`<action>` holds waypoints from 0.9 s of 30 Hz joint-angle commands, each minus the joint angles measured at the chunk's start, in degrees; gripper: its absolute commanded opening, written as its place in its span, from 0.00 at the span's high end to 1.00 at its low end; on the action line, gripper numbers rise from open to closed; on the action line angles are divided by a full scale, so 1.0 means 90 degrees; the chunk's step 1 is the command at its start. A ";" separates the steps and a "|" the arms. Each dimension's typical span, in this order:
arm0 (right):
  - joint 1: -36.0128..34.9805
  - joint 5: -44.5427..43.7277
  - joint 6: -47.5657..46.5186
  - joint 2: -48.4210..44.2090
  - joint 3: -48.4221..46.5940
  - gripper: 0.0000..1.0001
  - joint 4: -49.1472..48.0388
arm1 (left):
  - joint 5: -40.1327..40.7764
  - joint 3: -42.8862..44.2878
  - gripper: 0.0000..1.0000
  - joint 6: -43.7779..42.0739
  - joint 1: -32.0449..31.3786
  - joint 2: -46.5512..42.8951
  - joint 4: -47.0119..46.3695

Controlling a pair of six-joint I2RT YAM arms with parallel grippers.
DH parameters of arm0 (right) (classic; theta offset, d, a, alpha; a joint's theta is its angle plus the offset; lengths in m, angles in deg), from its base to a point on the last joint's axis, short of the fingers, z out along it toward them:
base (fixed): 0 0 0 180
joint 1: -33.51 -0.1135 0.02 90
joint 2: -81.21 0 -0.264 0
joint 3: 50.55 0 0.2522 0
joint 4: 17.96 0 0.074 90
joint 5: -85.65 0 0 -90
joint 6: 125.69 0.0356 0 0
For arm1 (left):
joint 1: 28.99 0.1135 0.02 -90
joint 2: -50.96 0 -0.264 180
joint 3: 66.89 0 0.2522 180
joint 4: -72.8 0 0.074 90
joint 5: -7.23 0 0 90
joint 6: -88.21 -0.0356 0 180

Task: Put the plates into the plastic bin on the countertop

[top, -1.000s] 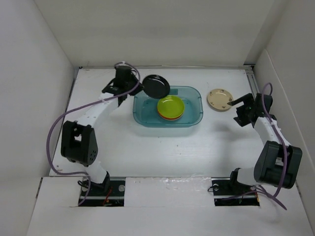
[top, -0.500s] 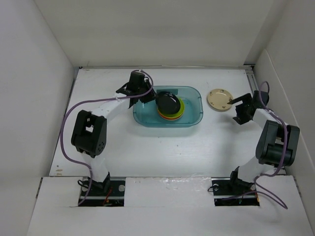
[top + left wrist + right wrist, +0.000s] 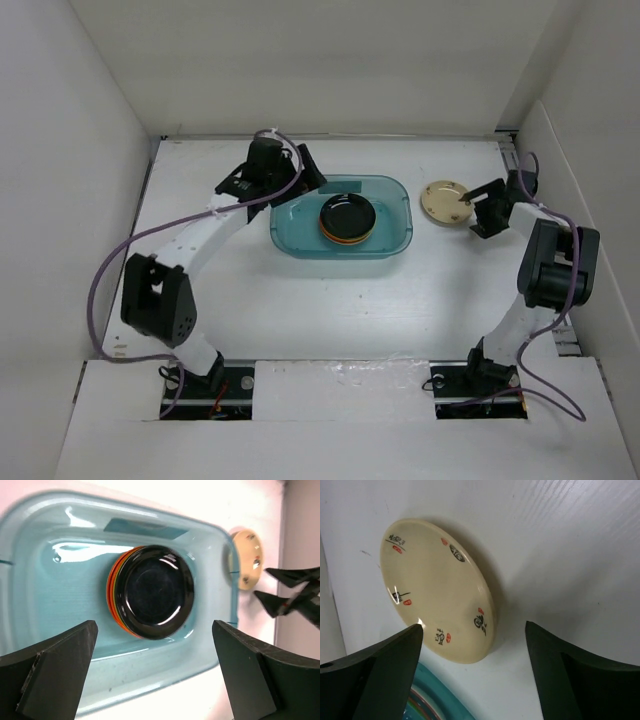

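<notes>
Sitting in the plastic bin point(image 3: 295, 238): a glossy black plate point(image 3: 347, 214) lies on top of a small stack, about in the middle of the bin; orange plate edges point(image 3: 111, 587) show under it.
Room inside the bin: the stack touches no wall of the bin. Bare teal floor goes all around it, a little wider toward the bin's left end.
Cream plate point(image 3: 446, 203): flat on the countertop point(image 3: 330, 300), outside the bin, just beside its right end and apart from the rim; small red and black marks on its face.
Left gripper point(image 3: 154, 645): over the far left corner of the bin, above the rim. Its fingers are spread wide and carry nothing; in the wrist view they frame the stack.
Right gripper point(image 3: 475, 635): to the right of the bin, at the right edge of the cream plate. Its fingers are far apart and clamp nothing. The plate's edge reaches between them; if one finger touches it, I cannot tell.
Open countertop: a broad white stretch lies between the bin's near rim and the arm bases; a narrower strip lies behind the far rim.
Walls point(image 3: 60, 150): white, behind the bin and at both sides; the right one is near the right gripper.
</notes>
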 commanded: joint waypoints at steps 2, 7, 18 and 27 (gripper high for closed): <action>-0.0114 -0.0305 0.0032 0.0358 -0.0581 0.18 0.0179 | 0.0810 0.0468 0.00 -0.0464 -0.0035 -0.1236 0.0760; -0.0318 -0.0451 -0.0084 0.0895 -0.0924 0.39 0.0531 | 0.1299 0.0527 0.00 -0.0523 0.0139 -0.2065 0.1327; -0.0641 -0.0851 -0.0027 0.0879 -0.1286 1.00 0.0844 | 0.1835 0.0283 0.00 -0.0601 0.0277 -0.2234 0.1523; -0.1480 -0.0990 0.0414 -0.1904 -0.0524 1.00 0.0083 | 0.1926 -0.0126 0.00 -0.0299 0.0696 -0.2233 0.1446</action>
